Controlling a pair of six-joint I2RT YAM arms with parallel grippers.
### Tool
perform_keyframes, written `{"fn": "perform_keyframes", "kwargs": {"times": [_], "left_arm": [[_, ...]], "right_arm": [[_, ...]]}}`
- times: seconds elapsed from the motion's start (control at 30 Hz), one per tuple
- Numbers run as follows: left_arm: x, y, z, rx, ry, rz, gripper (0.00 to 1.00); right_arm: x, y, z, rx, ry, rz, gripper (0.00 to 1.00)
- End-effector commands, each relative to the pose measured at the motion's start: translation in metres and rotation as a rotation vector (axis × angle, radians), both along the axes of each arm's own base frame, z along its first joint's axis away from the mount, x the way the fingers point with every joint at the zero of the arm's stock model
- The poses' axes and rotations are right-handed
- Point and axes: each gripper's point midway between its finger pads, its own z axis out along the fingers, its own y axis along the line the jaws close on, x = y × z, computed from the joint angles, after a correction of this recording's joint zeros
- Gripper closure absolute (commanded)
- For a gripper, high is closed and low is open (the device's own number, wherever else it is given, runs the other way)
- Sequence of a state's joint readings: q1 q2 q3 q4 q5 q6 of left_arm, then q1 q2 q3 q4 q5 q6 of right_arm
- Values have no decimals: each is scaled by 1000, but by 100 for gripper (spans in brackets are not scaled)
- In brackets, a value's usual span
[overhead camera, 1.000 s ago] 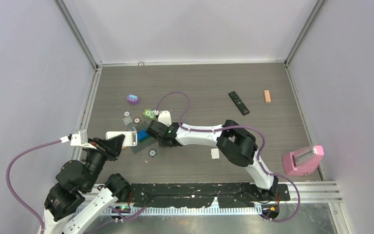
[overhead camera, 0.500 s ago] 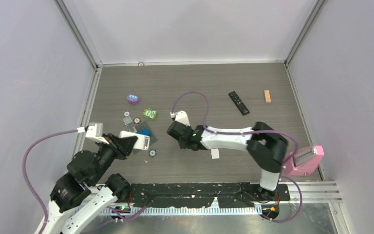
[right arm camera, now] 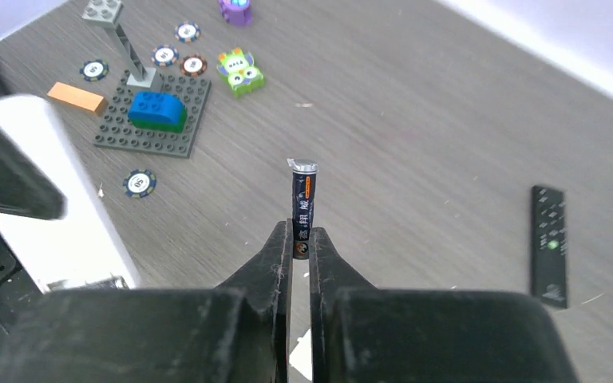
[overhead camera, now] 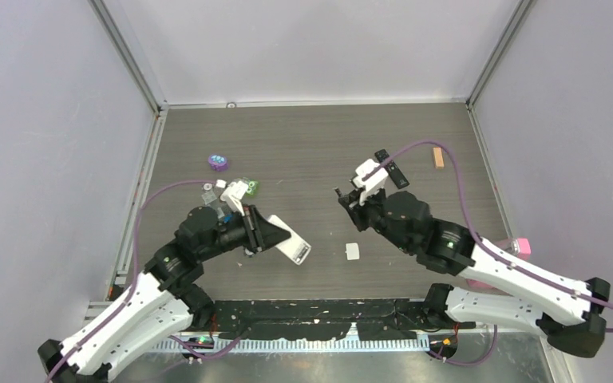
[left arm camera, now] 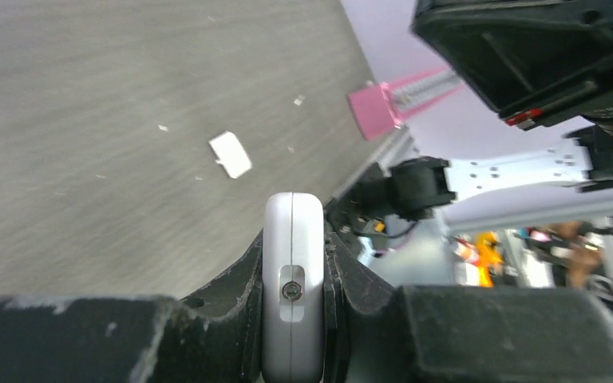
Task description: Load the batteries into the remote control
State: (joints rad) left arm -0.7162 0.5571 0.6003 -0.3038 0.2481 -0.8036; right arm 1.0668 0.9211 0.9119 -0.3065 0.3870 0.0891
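Note:
My left gripper (overhead camera: 274,236) is shut on a white remote (overhead camera: 294,247) and holds it above the table near the middle. In the left wrist view the remote (left arm camera: 293,295) stands edge-on between the fingers, a small screw on its end. My right gripper (overhead camera: 342,199) is off the table at centre right. In the right wrist view it (right arm camera: 301,239) is shut on one slim dark battery (right arm camera: 303,204) that sticks out past the fingertips, silvery end forward. The white remote (right arm camera: 52,207) shows at that view's left. A black remote (right arm camera: 548,243) lies at the right. No other batteries show.
A grey brick plate (right arm camera: 156,128) with a blue brick (right arm camera: 156,110), a green toy (right arm camera: 241,72), round chips (right arm camera: 140,183) and an orange block (right arm camera: 77,97) lie at the left. A small white piece (overhead camera: 352,251) lies mid-table. A pink object (overhead camera: 519,249) stands at the right edge.
My left arm swung right, carrying the white remote from the table's left edge toward the middle. My right arm drew back from the brick pile to the right with the battery.

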Motion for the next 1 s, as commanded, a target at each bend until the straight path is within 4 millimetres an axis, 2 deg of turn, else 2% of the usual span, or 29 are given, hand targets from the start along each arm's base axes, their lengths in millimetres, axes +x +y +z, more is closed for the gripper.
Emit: {"fn": "perform_keyframes", "kwargs": {"times": [0.0, 0.13, 0.17, 0.27, 0.33, 0.37, 0.4, 0.43, 0.47, 0.67, 0.97], "left_arm": [[-15, -39, 46, -261, -10, -218, 100], [-12, -52, 39, -298, 61, -266, 100], [-12, -54, 36, -312, 78, -271, 100], [-7, -57, 31, -383, 159, -261, 100], [-7, -59, 27, -432, 214, -267, 100], [-7, -59, 26, -452, 238, -268, 100], [-7, -59, 25, -467, 251, -272, 100], [-8, -60, 25, -474, 263, -276, 100], [-9, -60, 23, -473, 272, -276, 100], [-7, -57, 12, -448, 301, -247, 100], [-5, -52, 5, -433, 323, -217, 100]], "right_arm": [[-13, -11, 34, -90, -200, 153, 95], [-38, -8, 46, -177, -271, 358, 95], [-43, -8, 40, -214, -263, 402, 94], [-65, -1, 39, -304, -334, 556, 94], [-75, 1, 29, -379, -341, 619, 94], [-76, 1, 31, -406, -352, 627, 94], [-82, 5, 21, -452, -336, 665, 94], [-86, 7, 21, -486, -357, 681, 94], [-87, 9, 11, -539, -345, 697, 94], [-92, 18, -15, -782, -399, 747, 95], [-83, 22, -27, -990, -462, 727, 94]]}}
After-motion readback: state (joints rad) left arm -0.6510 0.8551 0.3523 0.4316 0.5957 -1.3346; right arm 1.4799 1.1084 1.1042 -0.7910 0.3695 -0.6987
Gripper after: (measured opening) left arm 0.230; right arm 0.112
